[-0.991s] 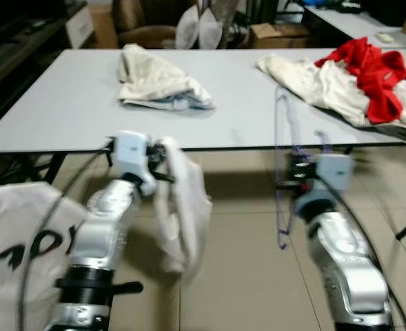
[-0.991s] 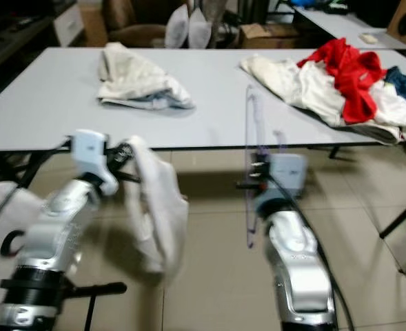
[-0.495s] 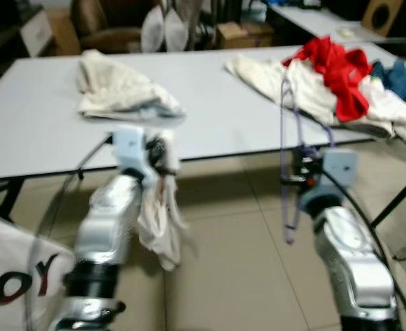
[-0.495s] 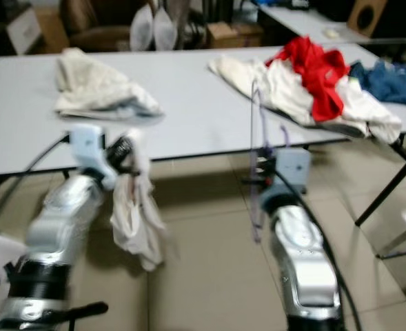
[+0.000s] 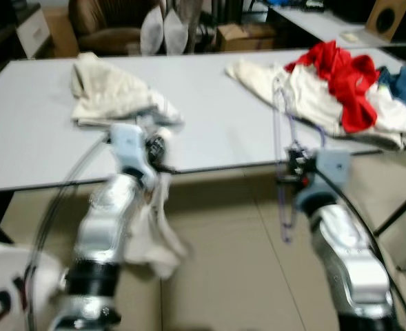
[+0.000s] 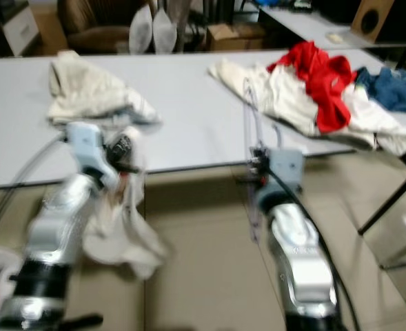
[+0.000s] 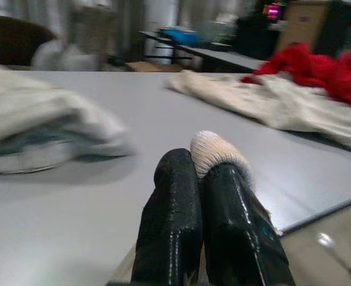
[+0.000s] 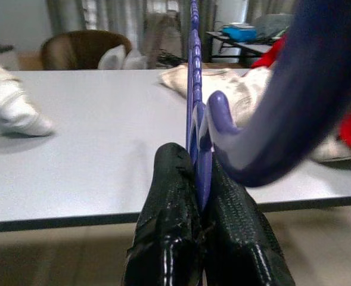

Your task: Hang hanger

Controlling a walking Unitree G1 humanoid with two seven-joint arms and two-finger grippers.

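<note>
My right gripper (image 5: 293, 165) is shut on a purple plastic hanger (image 5: 282, 148), held upright just before the table's front edge; the right wrist view shows the hanger (image 8: 194, 101) pinched between the black fingers (image 8: 169, 238). My left gripper (image 5: 158, 148) is shut on a white garment (image 5: 154, 227) that dangles below the table edge toward the floor. In the left wrist view a bit of white cloth (image 7: 214, 152) pokes out between the closed fingers (image 7: 172, 214).
A long grey table (image 5: 44, 138) stands ahead. On it lie a folded cream garment (image 5: 113, 93) at the left and a heap of cream, red and blue clothes (image 5: 333, 86) at the right. Chairs and boxes stand behind. Tiled floor lies below.
The camera has swung, shifting the whole scene. The white garment still hangs under my left gripper. The hanger stays upright in my right gripper.
</note>
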